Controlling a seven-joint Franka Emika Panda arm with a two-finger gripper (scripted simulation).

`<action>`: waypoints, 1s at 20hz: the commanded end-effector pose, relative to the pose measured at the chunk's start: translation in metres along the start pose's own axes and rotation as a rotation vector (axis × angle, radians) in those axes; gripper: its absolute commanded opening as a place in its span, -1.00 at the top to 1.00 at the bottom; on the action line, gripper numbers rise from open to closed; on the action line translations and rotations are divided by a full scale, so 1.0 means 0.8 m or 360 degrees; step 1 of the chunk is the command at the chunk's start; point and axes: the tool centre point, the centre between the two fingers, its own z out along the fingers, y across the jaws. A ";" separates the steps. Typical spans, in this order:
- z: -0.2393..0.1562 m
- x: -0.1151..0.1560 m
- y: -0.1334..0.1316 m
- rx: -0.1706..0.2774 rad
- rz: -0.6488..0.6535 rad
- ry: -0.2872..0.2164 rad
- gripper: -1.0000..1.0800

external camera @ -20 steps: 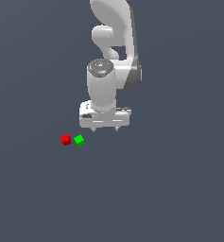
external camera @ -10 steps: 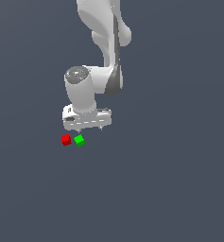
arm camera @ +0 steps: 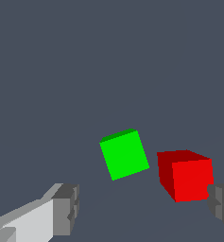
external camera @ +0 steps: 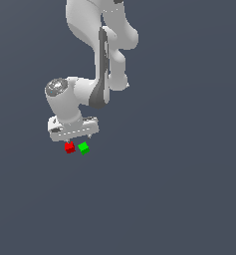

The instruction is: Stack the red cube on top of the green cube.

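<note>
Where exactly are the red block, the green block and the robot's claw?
red cube [arm camera: 191, 179]: wrist view, on its bright front face.
green cube [arm camera: 124, 154]: wrist view, middle of its large face.
claw [external camera: 76, 139]: exterior view, midway between its fingertips, just above the cubes.

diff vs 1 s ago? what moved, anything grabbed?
The gripper has swung toward the exterior view's left and dropped lower, from beside the cubes to just above the small bright red cube. Its fingers are spread wide and hold nothing. The red cube and the small bright green cube sit where they were, side by side on the grey floor, a small gap between them.
</note>
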 end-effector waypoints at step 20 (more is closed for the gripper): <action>0.037 -0.018 0.077 -0.0001 -0.0137 -0.0006 -0.92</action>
